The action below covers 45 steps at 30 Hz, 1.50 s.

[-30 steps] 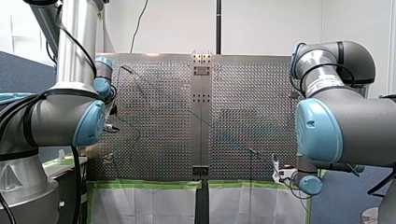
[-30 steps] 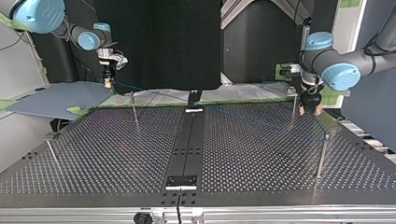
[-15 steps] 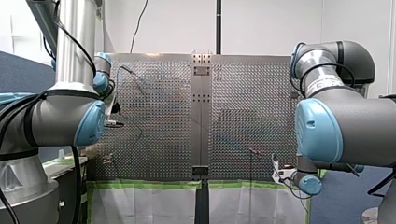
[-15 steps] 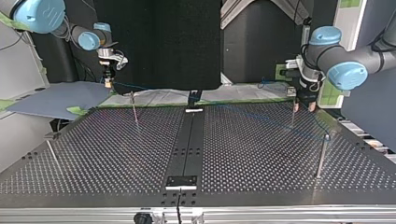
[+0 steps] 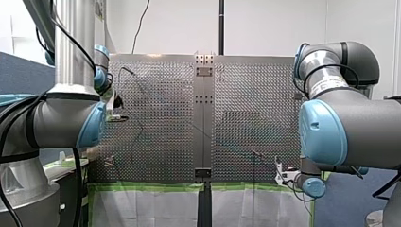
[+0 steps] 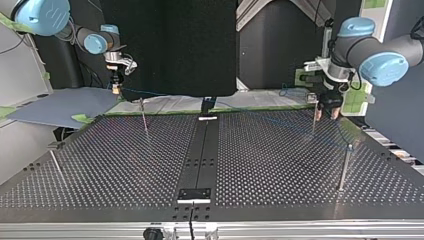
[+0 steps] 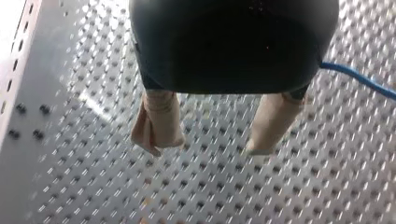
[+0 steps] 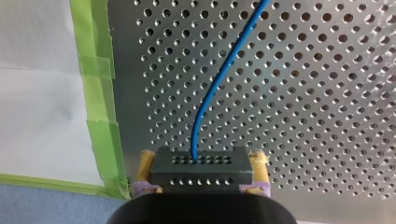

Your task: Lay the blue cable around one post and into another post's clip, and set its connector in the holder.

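Note:
My right gripper [image 8: 201, 161] is shut on the black connector [image 8: 200, 173], yellow pads on both its sides. The blue cable [image 8: 219, 79] leaves the connector and runs ahead over the perforated plate. In the top view this gripper [image 6: 116, 89] hangs at the back left, beyond the table's edge, and the cable [image 6: 150, 93] leads from it toward the middle. My left gripper [image 7: 208, 142] is open, with nothing between its beige pads, and a stretch of cable [image 7: 359, 79] passes beside it. It hovers by the back right post [image 6: 314, 117] in the top view.
More thin posts stand at the top view's right [image 6: 345, 167], back left [image 6: 144, 117] and left [image 6: 56, 165]. A dark centre strip [image 6: 200, 155] carries a black plate [image 6: 195, 194] near the front edge. Green tape [image 8: 100, 121] lines the table's edge beside my right gripper.
My left arm has lifted and swung toward the top view's back right, its gripper rising a little by the post. My right arm has stayed still with the connector.

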Available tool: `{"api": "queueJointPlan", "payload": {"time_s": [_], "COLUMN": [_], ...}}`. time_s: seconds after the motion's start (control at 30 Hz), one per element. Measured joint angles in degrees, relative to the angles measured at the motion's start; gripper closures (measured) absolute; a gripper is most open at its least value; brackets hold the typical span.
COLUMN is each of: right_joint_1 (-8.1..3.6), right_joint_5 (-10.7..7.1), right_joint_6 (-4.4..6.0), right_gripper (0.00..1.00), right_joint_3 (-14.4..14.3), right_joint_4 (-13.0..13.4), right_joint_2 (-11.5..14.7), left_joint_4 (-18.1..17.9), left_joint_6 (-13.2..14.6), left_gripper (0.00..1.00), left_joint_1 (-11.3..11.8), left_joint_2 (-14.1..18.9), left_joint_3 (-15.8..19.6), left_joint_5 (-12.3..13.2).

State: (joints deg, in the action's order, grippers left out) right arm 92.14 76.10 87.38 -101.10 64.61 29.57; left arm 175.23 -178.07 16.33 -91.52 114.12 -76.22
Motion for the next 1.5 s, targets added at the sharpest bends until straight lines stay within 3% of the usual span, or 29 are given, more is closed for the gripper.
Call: {"api": "queueJointPlan", "payload": {"time_s": [0.4,0.8,1.13,1.5], "right_joint_1": [0.1,0.19,0.27,0.44], "right_joint_5": [0.02,0.02,0.02,0.02], "right_joint_6": [0.14,0.26,0.27,0.35], "right_gripper": [1.0,1.0,1.0,1.0], "right_joint_3": [0.02,0.13,0.14,0.14], "right_joint_4": [0.05,0.0,0.14,0.26], "right_joint_2": [0.0,-0.02,-0.03,-0.04], "left_joint_4": [-2.39,-4.82,-5.76,-6.92], "left_joint_6": [-5.86,-11.59,-12.99,-18.04], "left_gripper": [0.0,0.0,0.0,0.0], "left_joint_1": [-1.37,-1.67,-2.54,-3.95], "left_joint_2": [5.71,8.06,10.62,12.41], "left_joint_3": [1.48,2.98,4.72,6.61], "left_joint_5": [2.99,3.34,3.53,5.19]}}
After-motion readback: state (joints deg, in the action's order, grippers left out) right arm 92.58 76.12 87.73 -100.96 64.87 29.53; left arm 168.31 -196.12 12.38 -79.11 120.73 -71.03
